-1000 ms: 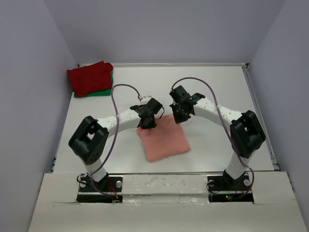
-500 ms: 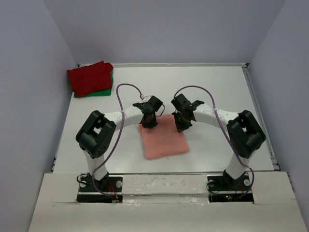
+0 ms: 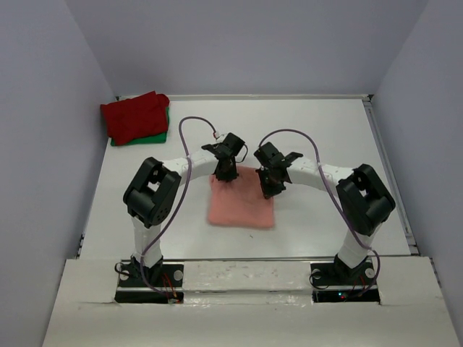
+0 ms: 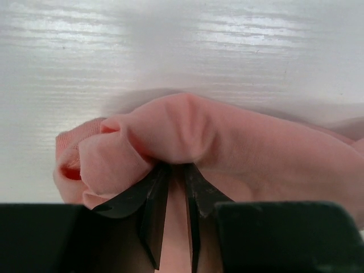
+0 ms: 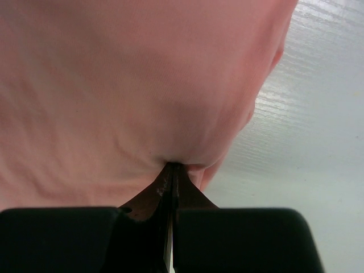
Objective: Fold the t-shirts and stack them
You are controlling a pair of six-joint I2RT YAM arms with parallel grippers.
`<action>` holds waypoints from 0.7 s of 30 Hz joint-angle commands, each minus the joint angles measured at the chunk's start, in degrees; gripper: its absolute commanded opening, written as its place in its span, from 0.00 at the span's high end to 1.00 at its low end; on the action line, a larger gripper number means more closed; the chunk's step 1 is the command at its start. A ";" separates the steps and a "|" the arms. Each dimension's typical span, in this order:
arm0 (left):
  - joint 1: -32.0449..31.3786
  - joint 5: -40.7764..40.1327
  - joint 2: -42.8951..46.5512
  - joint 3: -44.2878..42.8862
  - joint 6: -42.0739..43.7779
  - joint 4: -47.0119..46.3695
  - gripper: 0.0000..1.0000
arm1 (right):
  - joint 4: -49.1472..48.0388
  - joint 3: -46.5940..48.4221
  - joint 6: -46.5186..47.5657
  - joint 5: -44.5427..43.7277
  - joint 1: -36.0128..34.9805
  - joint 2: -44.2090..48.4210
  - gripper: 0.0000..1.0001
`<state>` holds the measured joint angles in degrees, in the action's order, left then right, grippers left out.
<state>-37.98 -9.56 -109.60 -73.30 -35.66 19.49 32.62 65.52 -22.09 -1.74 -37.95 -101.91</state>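
Left gripper near the far edge and right gripper at the right edge each pinch the salmon-pink t-shirt, which we see as a soft, wrinkled rectangle (bunched at the left fingers) mid-way across the table; the dark red t-shirt lies on the green t-shirt at its far-left corner.

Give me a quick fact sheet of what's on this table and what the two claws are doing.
Surface: white table
Being handled: salmon-pink shirt, folded, lying near the middle
Left gripper: pinching the pink shirt's far left corner
Right gripper: pinched shut on its far right edge
Stack: dark red shirt on top of green shirt, far left corner
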 commanded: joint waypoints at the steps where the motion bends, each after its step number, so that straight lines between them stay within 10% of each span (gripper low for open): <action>1: 1.85 0.42 -2.11 -2.02 2.09 0.03 0.71 | -2.12 0.05 -0.24 -1.60 -0.63 -4.35 1.00; 21: 2.73 1.92 -2.73 -3.78 2.53 0.29 0.71 | 2.45 14.81 -0.42 -2.48 -0.63 -14.20 1.00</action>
<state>-35.14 -8.78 -111.92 -76.27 -33.52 18.68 37.54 79.26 -22.24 -2.59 -37.95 -111.96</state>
